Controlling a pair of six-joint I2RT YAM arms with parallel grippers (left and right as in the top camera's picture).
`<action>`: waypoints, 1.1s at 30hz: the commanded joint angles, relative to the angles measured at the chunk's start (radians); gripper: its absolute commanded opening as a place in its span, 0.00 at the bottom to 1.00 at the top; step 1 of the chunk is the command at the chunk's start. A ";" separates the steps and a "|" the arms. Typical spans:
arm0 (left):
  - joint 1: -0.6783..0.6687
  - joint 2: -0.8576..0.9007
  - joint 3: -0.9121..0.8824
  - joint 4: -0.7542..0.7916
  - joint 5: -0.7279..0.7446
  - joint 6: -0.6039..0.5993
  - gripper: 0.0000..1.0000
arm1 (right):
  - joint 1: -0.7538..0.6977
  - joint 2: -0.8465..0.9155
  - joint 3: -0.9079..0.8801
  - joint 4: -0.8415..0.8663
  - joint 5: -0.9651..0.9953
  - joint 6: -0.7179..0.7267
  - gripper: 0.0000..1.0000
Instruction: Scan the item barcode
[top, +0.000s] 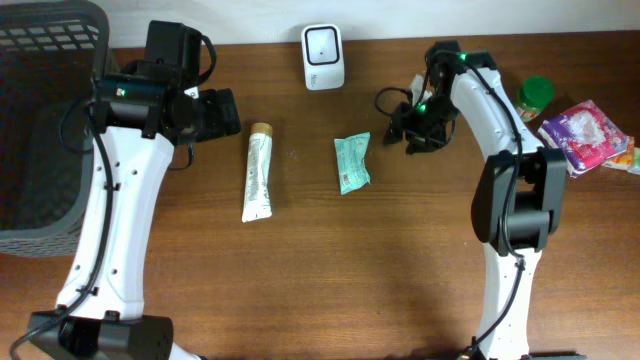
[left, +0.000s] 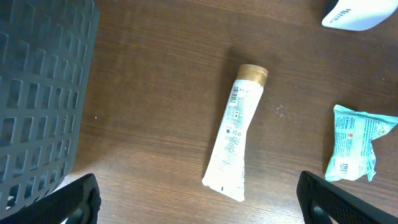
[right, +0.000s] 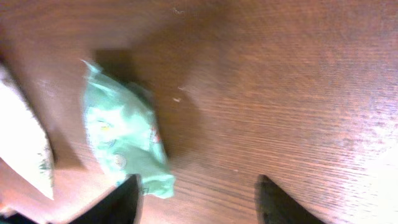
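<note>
**A:** Where's the green packet (top: 352, 163)?

**B:** Flat on the table (top: 300, 270), roughly mid-table. In the overhead view it lies below the white scanner (top: 323, 57) and a bit toward the right arm's side. It's well apart from the scanner and nothing is gripping it.

**A:** Right gripper (top: 420, 135)?

**B:** Just beside the packet on the side away from the tube (top: 258, 177), with a gap between them from overhead. In its wrist view the fingers (right: 127, 199) are spread, with mostly bare wood between them. The packet's lower corner overlaps one fingertip's edge there, and I can't tell if they touch.

**A:** Is a barcode showing?

**B:** Yes. The left wrist view shows print on the packet's upper face, but it's too small to read.

**A:** Left gripper (top: 215, 113)?

**B:** Jaws wide apart and empty. It sits between the dark basket (top: 40, 120) and the tube's gold cap end. The tube lies flat, cap pointing toward the scanner's end of the table.

**A:** Anything else?

**B:** A green-lidded jar (top: 536, 97) and a pink-purple bag (top: 585, 135) at the far right edge, well apart from the packet.
</note>
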 joint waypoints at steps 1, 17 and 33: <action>-0.005 0.002 0.001 0.001 -0.007 0.005 0.99 | 0.064 -0.035 0.023 -0.024 -0.036 -0.097 0.64; -0.005 0.002 0.001 0.001 -0.007 0.005 0.99 | 0.182 0.080 0.006 0.029 0.008 -0.025 0.78; -0.005 0.002 0.001 0.001 -0.007 0.005 0.99 | 0.156 0.109 0.020 0.098 -0.293 -0.032 0.06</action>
